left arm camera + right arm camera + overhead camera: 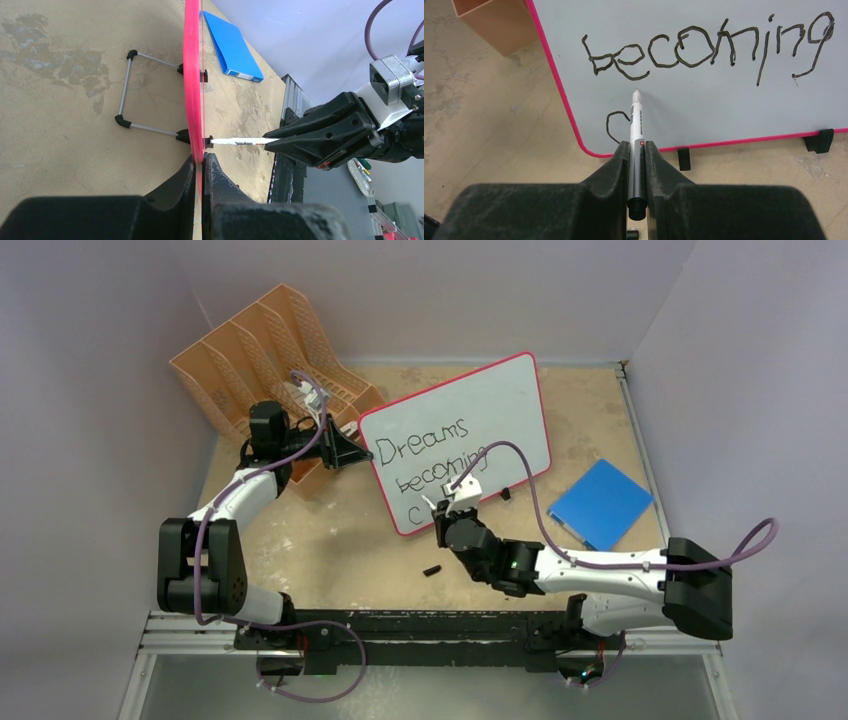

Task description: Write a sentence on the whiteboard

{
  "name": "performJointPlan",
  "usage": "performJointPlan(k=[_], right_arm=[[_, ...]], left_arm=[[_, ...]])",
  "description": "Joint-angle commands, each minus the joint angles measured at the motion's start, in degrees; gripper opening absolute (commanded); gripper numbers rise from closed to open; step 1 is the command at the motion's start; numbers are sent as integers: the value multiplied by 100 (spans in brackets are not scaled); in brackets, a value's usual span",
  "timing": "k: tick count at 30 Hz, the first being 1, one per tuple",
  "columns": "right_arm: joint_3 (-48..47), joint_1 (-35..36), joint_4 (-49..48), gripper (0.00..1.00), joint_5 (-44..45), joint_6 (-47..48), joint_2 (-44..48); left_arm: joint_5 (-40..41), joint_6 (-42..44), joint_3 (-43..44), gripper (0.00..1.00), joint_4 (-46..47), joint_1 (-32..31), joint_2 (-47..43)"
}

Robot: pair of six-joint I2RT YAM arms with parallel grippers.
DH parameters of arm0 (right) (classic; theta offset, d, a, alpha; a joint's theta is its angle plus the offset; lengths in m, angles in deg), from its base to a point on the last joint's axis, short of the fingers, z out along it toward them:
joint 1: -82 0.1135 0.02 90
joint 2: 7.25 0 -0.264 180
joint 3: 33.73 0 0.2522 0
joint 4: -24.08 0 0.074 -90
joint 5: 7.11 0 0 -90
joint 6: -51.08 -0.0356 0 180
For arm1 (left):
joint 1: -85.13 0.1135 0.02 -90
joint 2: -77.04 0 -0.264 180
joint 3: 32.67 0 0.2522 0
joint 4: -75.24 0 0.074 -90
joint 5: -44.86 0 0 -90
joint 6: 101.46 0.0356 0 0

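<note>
The whiteboard [510, 400] stands tilted on the table, with a red-pink frame. The sentence [432, 462] reads "Dreams", "becoming" and a lone "c" below. My left gripper [360, 453] is shut on the board's left edge; the left wrist view shows its jaws [203, 159] clamping the pink frame [192, 75]. My right gripper [450, 502] is shut on a white and black marker [636, 125]. In the right wrist view [637, 145] the marker tip rests at the board face just under "becoming" [704, 50], right of the "c" [616, 125]. The marker [237, 141] meets the board.
An orange file rack [270, 350] stands behind my left arm. A blue square pad [600, 503] lies right of the board. A small black cap [432, 569] lies on the table in front. The board's wire stand [132, 90] sticks out behind it.
</note>
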Motion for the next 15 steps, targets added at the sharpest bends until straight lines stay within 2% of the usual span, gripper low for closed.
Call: performJointPlan(k=[1, 15], right_arm=[[-175, -21, -199, 0, 21, 89, -55], [-220, -89, -262, 0, -16, 145, -123]], left_arm=[[68, 74, 126, 0, 219, 50, -101], [68, 74, 123, 0, 219, 56, -102]])
